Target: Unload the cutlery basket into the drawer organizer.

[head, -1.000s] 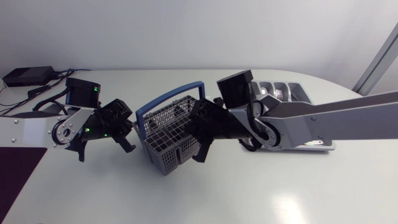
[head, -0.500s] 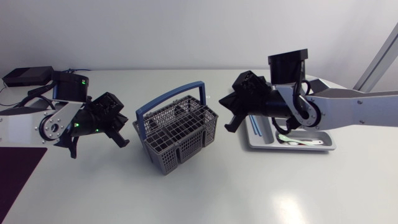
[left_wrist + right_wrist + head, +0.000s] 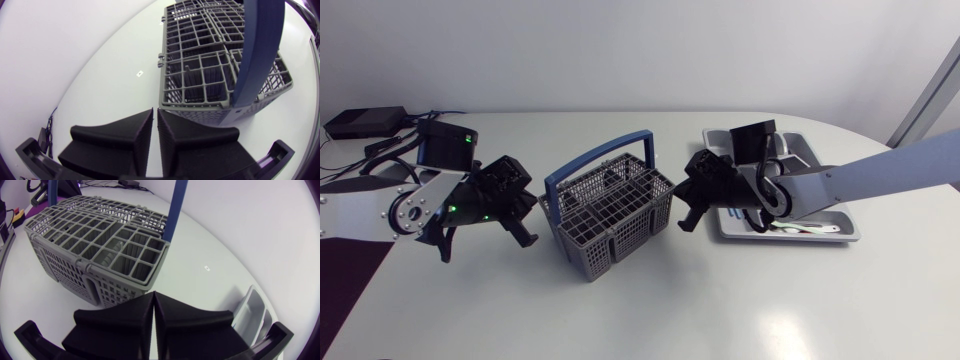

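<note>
Collision is the main risk. The left gripper point(image 3: 155, 112) and right gripper point(image 3: 152, 296) each have their fingers pressed together on nothing. The grey plastic lattice cutlery basket point(image 3: 605, 215) sits just ahead of both sets of tips, between the two. A forward push from either could shove or tip the light basket, or snag its upright blue handle point(image 3: 605, 160). No cutlery shows in the visible cells, so a blind dip may grasp nothing. The grey plastic drawer organizer point(image 3: 840, 236) lies just behind the right gripper.
</note>
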Robot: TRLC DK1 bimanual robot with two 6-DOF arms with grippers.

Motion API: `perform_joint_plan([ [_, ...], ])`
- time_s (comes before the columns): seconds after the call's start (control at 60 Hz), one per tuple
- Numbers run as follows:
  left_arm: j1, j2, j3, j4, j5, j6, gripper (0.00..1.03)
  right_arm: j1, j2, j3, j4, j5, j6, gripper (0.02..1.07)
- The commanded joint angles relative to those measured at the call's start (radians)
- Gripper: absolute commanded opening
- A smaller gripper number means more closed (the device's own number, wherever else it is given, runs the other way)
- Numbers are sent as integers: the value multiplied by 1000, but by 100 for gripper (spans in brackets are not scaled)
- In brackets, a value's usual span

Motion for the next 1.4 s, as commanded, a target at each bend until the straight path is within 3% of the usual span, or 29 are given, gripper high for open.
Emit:
perform_joint_plan([
  [0.0, -8, 38, -1, 14, 15, -23, 12, 20, -4, -20, 18, -20, 0, 8],
  [0.517, 14, 193, 124, 63, 14, -23, 12, 129, -240, -180, -42, -46, 28, 8],
  [0.883, 17, 318, 286, 52, 8, -37, 12, 193, -274, -197, -51, -22, 63, 8],
  [1.383, 23, 342, 262, 55, 9, -32, 12, 223, -253, -172, -51, 29, 67, 8],
])
